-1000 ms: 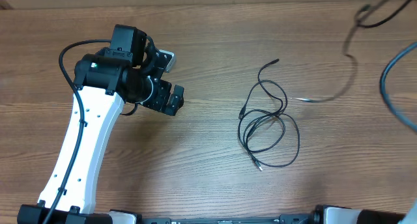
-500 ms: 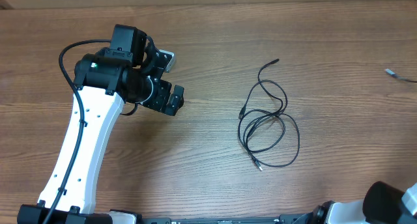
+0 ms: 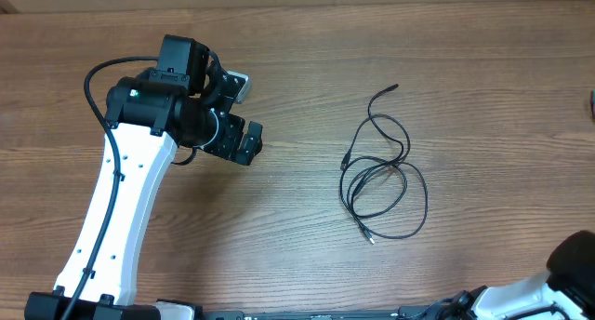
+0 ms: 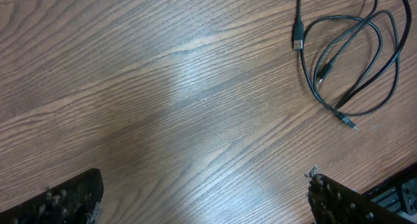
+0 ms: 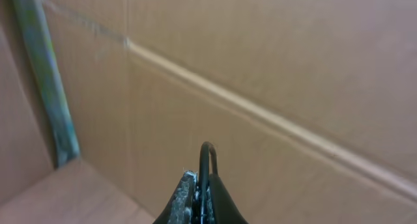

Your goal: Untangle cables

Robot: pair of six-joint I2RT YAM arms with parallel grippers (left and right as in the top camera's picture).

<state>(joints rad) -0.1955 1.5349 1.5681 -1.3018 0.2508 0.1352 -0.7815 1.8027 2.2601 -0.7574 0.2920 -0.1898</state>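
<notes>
**Tangle right of centre; right hand out of overhead shot**

My left gripper (image 3: 245,113) hangs wide open over the wood-grain tabletop's (image 3: 297,227) left half. The thin black looped cables (image 3: 402,165) lie right of centre, long axis far-to-near, one plug toward the far edge. My right gripper (image 5: 201,195) pinches a thin black cord loop (image 5: 207,144); the rest is hidden.

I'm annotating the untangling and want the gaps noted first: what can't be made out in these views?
- Overhead: the right arm is cut off by the bottom corner.
- Left wrist: the cables run off the top edge.
- Right wrist: a thin black loop is pinched in the shut fingers; the rest is hidden below them.
</notes>
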